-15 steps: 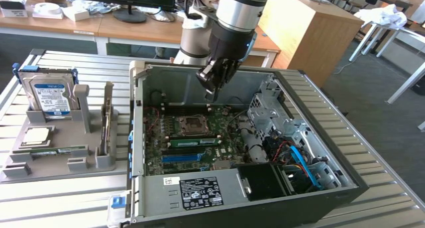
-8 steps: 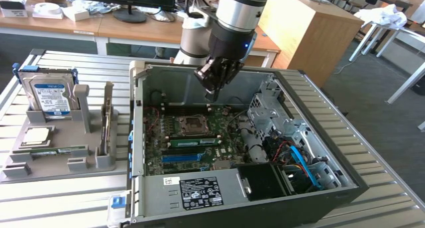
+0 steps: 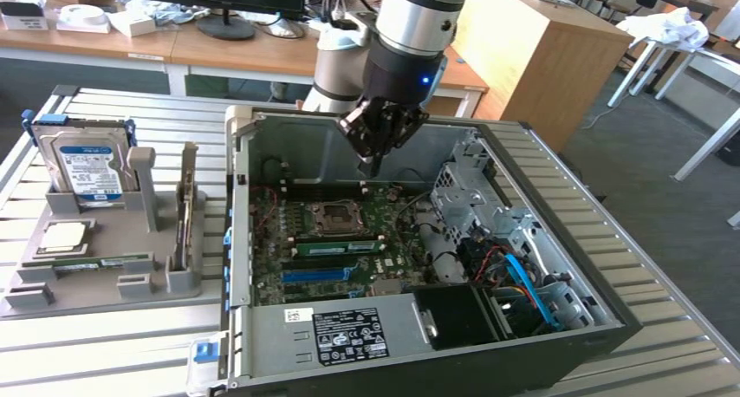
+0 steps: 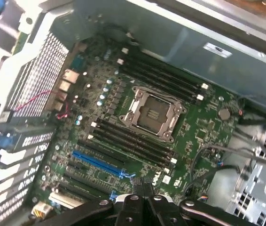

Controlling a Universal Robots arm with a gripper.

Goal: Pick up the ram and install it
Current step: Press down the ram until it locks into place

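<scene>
With the black two-finger gripper (image 3: 370, 161) closed empty above the open PC case's green motherboard (image 3: 335, 241), I'd say swing over squarely to the long green ram stick (image 3: 90, 263) lying in the grey holder tray (image 3: 69, 284).

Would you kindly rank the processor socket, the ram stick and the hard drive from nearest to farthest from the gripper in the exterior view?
From the gripper:
1. Processor socket, just below it inside the case.
2. Ram stick, on the grey holder at the view's left.
3. Hard drive, upright at the holder's far-left end.
</scene>
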